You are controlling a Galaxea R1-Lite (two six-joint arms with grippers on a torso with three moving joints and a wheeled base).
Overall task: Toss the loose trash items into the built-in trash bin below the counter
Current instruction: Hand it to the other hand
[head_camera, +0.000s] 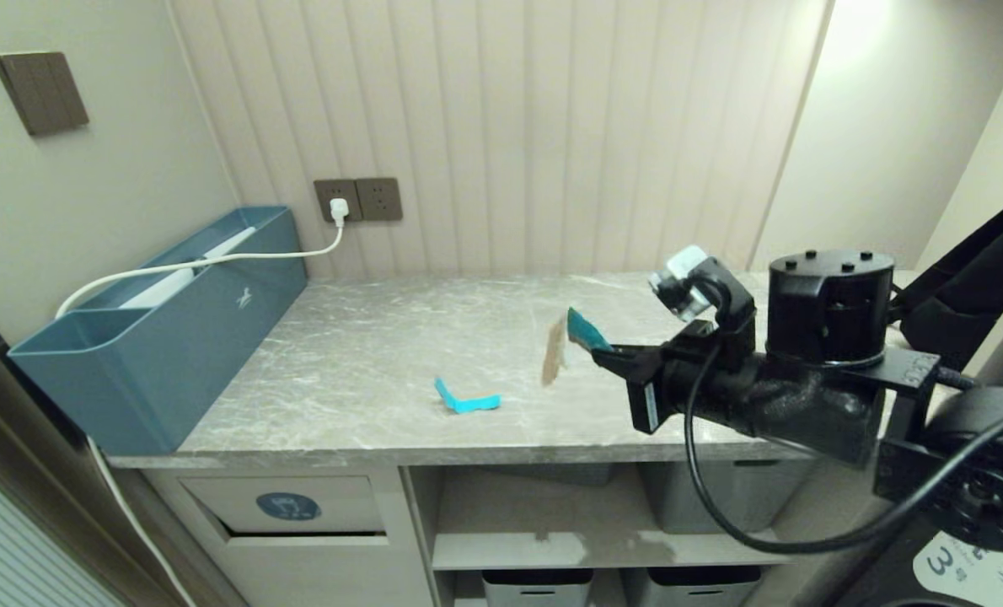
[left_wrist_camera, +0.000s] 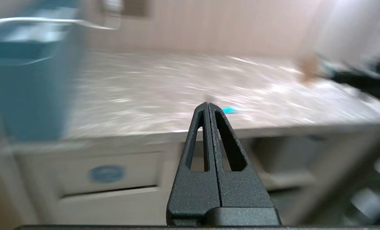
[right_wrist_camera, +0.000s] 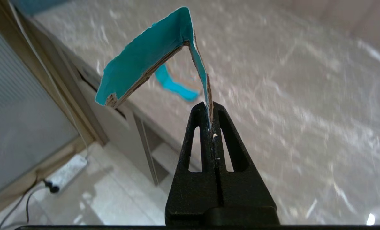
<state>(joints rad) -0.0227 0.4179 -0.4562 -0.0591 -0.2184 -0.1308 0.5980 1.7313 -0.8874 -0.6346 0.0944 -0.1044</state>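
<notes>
Your right pincer point(head_camera: 596, 347) is gripping a folded cardboard scrap point(right_wrist_camera: 151, 60) above the tabletop point(head_camera: 367, 371); the bent turquoise strip point(head_camera: 465, 399) is lying unclaimed; your left pincer point(left_wrist_camera: 208, 107) is hanging clenched, empty, pointing level over the counter.

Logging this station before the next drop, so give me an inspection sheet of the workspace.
Surface: grey marble counter.
Job's things: folded cardboard piece, turquoise one side, tan the other, pinched in right gripper; bent turquoise strip lying on counter; bin flap with blue sticker below.
Clutter: blue organiser box.
Grippers: right shut on cardboard; left gripper shut, empty.
Cables: white cord to wall socket.
Surroundings: grey tubs on shelves.
</notes>
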